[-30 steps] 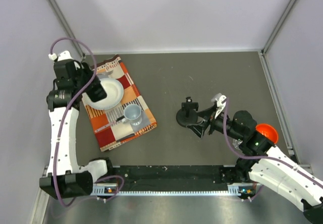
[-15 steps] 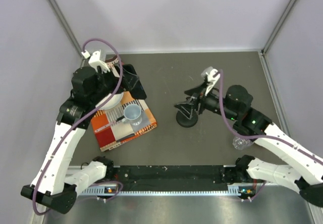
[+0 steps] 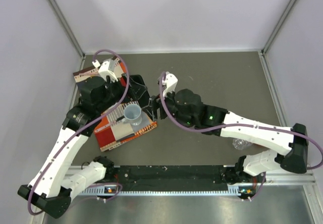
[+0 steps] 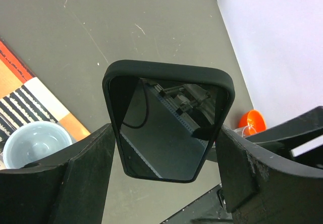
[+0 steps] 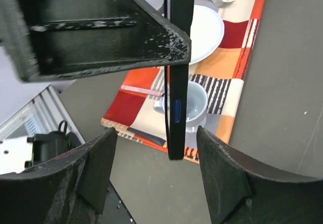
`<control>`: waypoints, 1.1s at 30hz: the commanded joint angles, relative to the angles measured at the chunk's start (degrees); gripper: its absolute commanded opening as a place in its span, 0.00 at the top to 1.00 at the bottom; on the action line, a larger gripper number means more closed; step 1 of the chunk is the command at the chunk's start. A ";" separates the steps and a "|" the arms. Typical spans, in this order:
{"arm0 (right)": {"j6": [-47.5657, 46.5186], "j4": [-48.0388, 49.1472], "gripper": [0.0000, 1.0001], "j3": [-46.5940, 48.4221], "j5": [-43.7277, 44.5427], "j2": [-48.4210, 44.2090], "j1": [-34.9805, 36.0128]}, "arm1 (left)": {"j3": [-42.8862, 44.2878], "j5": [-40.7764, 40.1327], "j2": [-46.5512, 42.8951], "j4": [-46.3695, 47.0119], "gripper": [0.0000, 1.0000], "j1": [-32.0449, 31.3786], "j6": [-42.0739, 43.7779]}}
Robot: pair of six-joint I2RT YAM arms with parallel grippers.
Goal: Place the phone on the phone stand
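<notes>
The phone [image 4: 169, 120], a thin black slab with a glossy screen, is clamped by its long sides between my left gripper's [image 4: 165, 133] fingers, above the table. In the right wrist view the phone [image 5: 179, 82] shows edge-on, hanging down. My right gripper [image 5: 156, 138] is open, with one finger on each side of the phone's lower end, touching neither face. In the top view both grippers, left [image 3: 143, 94] and right [image 3: 154, 108], meet beside the cloth. The phone stand is hidden in the top view and shows in neither wrist view.
An orange-checked cloth [image 3: 108, 133] lies left of centre with a grey cup [image 3: 132, 114], a white plate [image 5: 207, 27] and cutlery. A clear cup [image 3: 239, 143] sits at the right. An orange object [image 4: 252, 120] shows far right. A black rail [image 3: 171, 176] runs along the near edge.
My right arm has swung left, from the stand's place to the cloth's edge, and now covers where the stand stood. My left arm has moved right and down to meet it.
</notes>
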 commanded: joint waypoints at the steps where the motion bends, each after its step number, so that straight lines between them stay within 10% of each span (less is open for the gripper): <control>1: 1.27 1.91 0.40 4.84 9.31 2.99 1.62 | 0.10 1.78 -3.34 7.94 1.00 -0.43 -1.71; 8: -0.75 4.81 0.49 5.19 10.37 6.51 1.70 | 0.27 4.42 -4.22 6.80 1.00 -0.52 -1.53; 15: -0.84 14.99 0.92 -2.44 10.55 3.10 1.70 | -0.69 11.08 -4.22 8.29 1.00 -0.60 -1.63; 23: 0.39 20.99 1.00 -15.70 1.70 -9.64 -0.93 | -7.72 31.82 -9.57 27.77 0.09 -0.52 1.19; 29: 2.85 13.97 1.00 -23.53 -10.78 -28.41 -10.06 | -14.30 42.80 -12.13 38.85 0.05 -0.52 -2.14; 33: 5.57 13.07 1.00 -26.62 -24.05 -38.63 -18.84 | -20.99 50.91 -8.18 62.18 0.11 -0.69 -13.72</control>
